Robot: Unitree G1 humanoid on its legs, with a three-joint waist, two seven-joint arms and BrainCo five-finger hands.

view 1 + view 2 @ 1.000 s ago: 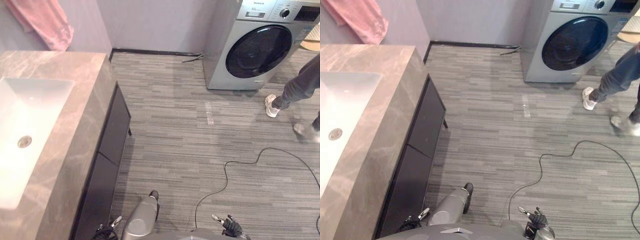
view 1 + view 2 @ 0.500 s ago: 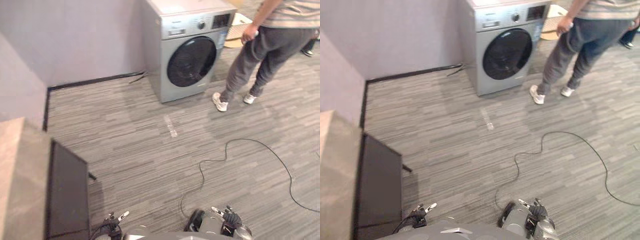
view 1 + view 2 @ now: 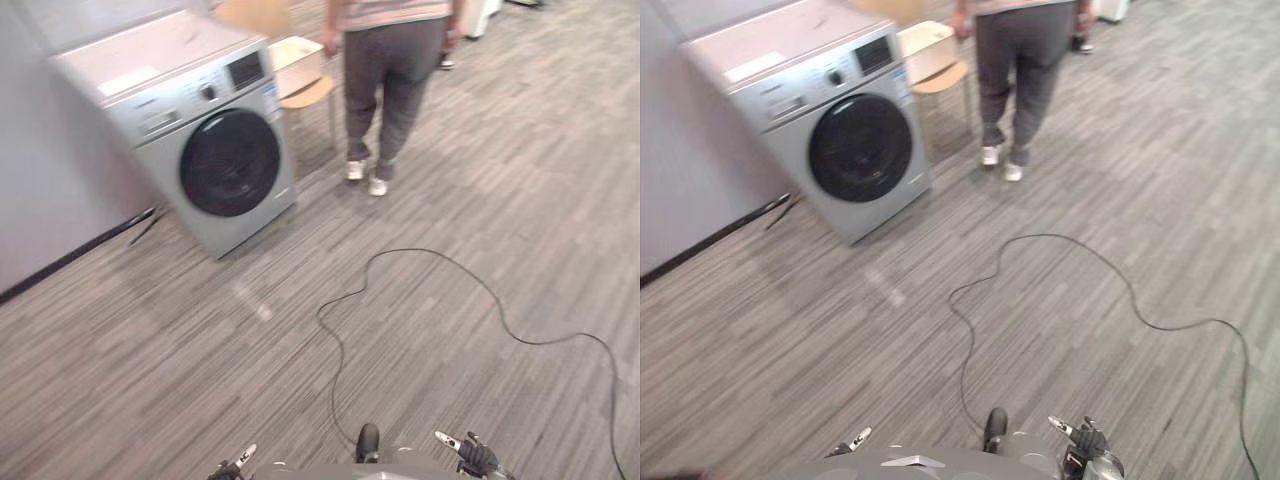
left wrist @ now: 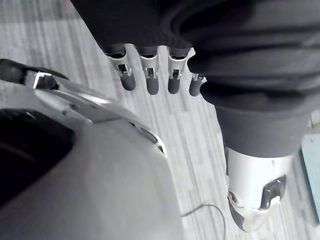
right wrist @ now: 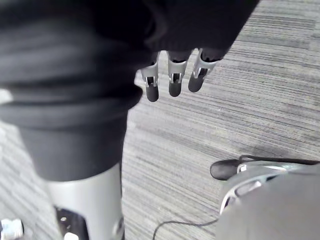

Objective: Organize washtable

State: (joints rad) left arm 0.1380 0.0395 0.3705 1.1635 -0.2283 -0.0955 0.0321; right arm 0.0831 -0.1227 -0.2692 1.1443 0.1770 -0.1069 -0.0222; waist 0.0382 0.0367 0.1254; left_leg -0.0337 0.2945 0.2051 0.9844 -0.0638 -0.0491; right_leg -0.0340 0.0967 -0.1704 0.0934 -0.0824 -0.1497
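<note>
the head views look down on a grey striped floor point(image 3: 470, 180) with a front-loading washing machine point(image 3: 150, 95) standing against the pale wall, turned at an angle so that its front faces the open floor toward the robot's right. its round door point(image 3: 230, 162) is shut, and the dark glass hides whatever is in the drum. a person point(image 3: 390, 70) in grey trousers and white shoes stands just beside the machine's far corner, cut off above the waist by the top edge. a chair point(image 3: 305, 88) with a light wooden seat stands between the person and the machine, partly hidden by both; something pale lies on the seat, too blurred to name. the left hand point(image 4: 152, 80) hangs low over the floor, fingers straight and side by side, nothing in them. the right hand point(image 5: 174, 82) hangs the same way on the other side, fingers loose and straight, carrying nothing. both hands also poke in at the bottom edge of the head views.
</note>
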